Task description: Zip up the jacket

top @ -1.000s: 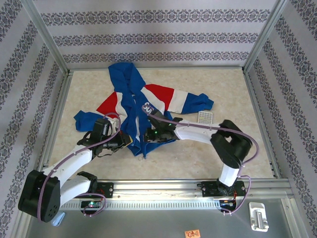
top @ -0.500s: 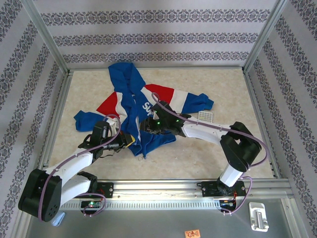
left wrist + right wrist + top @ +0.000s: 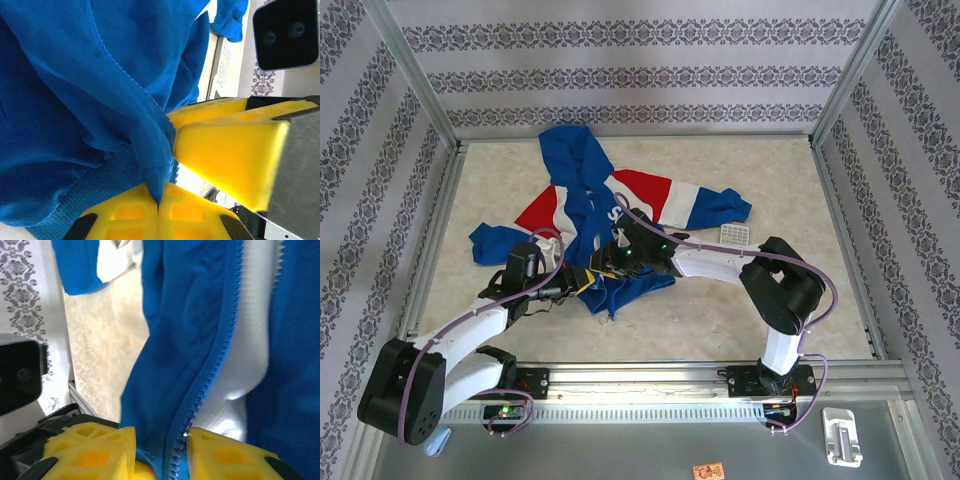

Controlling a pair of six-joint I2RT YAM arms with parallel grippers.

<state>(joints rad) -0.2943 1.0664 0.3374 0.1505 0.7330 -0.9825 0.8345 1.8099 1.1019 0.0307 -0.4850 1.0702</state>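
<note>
Right tool [image 3: 160, 452]: pinched narrow across zipper teeth [image 3: 212, 347] low on the jacket [image 3: 582, 190]. In the top view it has dropped back lower-left after a brief upward pull. Left tool [image 3: 167, 175]: clamped on hem [image 3: 100, 187]. Jacket lies mid-table [image 3: 750, 310]; zip probably gained little.

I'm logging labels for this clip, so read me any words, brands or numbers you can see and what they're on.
On the jacket, white lettering: mostly hidden under the right arm, unreadable.
Orange tag at the near edge: too small to read.
Nothing else readable.
</note>
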